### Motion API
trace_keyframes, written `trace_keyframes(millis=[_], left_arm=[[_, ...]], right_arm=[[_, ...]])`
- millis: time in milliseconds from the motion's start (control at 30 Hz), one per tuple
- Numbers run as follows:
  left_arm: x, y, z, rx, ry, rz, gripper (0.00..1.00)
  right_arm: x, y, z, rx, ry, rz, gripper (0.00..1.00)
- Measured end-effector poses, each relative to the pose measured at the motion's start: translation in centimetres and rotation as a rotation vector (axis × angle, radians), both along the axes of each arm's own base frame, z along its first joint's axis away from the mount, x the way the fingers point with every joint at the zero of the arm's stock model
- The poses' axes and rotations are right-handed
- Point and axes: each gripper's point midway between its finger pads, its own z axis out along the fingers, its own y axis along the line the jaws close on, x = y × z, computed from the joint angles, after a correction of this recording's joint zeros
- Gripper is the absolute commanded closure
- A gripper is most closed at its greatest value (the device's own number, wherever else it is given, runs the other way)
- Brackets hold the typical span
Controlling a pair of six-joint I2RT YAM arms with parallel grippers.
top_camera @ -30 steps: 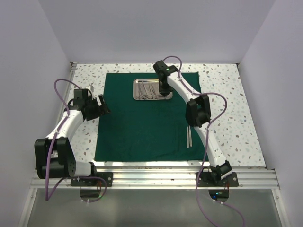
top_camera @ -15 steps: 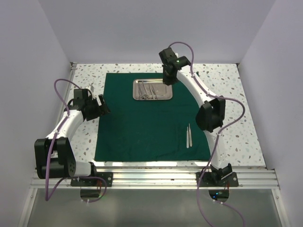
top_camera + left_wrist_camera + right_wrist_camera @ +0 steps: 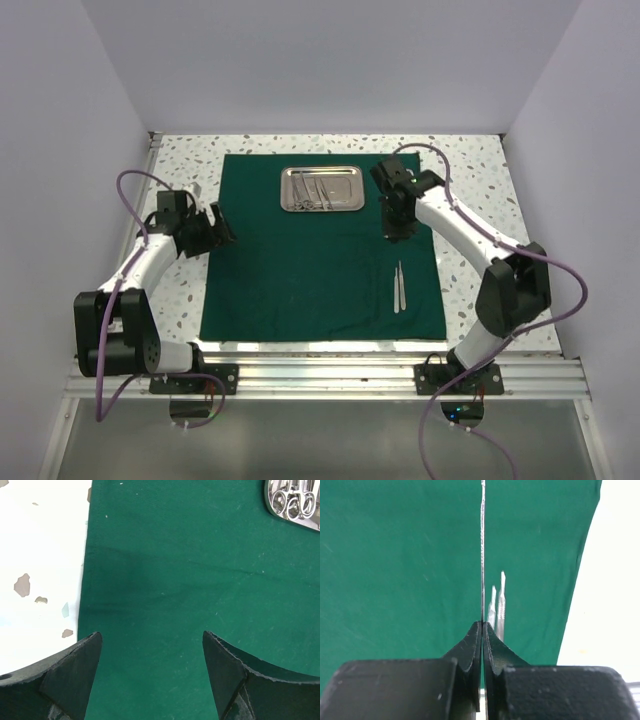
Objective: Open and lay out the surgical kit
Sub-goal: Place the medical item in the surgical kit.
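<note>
The dark green drape [image 3: 300,270] lies flat on the table. The shiny steel tray [image 3: 321,189] sits at its far middle with several silver instruments in it. Two silver scalpel handles lie on the drape's right side. My right gripper [image 3: 393,232] hovers just beyond the scalpel handles; in the right wrist view it [image 3: 482,622] is shut on a slim silver instrument [image 3: 483,550] seen edge-on, with the scalpel handles on the cloth below. My left gripper [image 3: 222,225] is open and empty over the drape's left edge [image 3: 190,580]; the tray's corner [image 3: 295,502] shows at top right.
The white speckled tabletop [image 3: 480,250] borders the drape on the left, right and far sides. White walls enclose the table. An aluminium rail [image 3: 330,375] runs along the near edge by the arm bases.
My right gripper has moved from over the tray toward the near right of the drape, carrying the slim instrument. The left arm has barely moved.
</note>
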Motion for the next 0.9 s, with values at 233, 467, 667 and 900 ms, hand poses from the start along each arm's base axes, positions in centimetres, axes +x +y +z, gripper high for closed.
trace_keyframes(millis=[233, 467, 667, 900], left_arm=[[0.1, -0.2, -0.8, -0.012, 0.021, -0.007, 0.16], [1.0, -0.2, -1.3, -0.015, 0.045, -0.008, 0.17], [2.8, -0.1, 0.1, -0.015, 0.006, -0.003, 0.17], [5.2, -0.4, 1.7, -0.028, -0.027, 0.008, 0.17]], right_arm=[[-7.4, -2.1, -4.9, 0.003, 0.161, -0.007, 1.0], [-12.4, -3.3, -9.2, -0.016, 0.311, -0.005, 0.63], [-11.2, -2.7, -8.1, 0.0, 0.276, 0.008, 0.2], [-0.6, 2.9, -0.7, 0.105, 0.041, 0.06, 0.2]])
